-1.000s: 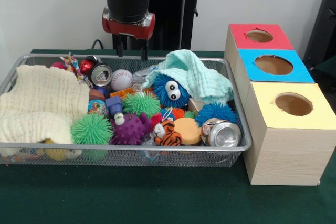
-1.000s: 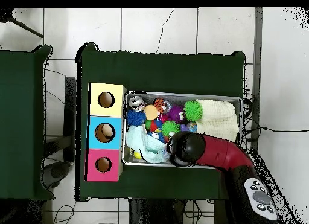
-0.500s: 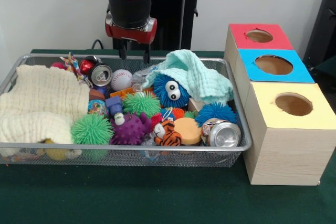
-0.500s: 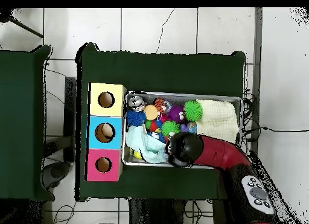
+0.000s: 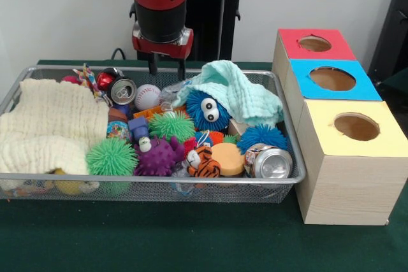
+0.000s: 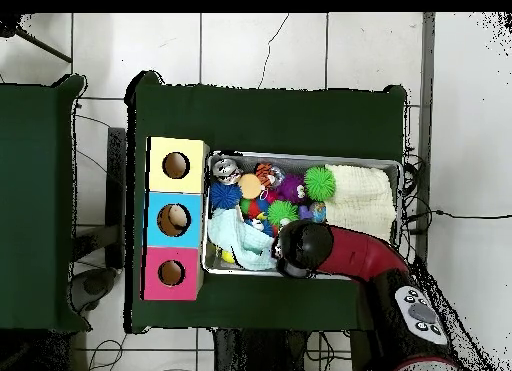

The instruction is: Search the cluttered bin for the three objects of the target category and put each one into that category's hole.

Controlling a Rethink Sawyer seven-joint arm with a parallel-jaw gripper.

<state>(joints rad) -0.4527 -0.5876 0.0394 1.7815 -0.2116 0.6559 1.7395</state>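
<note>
Boxes: you've got three — red, blue, yellow.
Holes: three, one in each lid.
Bins: one bin, packed.
Cans: you can count two — one far left, one near right.
Cloths: two — cream and mint.
Green spiky balls: two clear ones — front, middle.
Blue fuzzy balls: two — one with eyes, one plain.
Purple spiky toys: one.
Baseballs: one.
Tiger toys: one.
Orange discs: one.
Arms: one, with one gripper.
</note>
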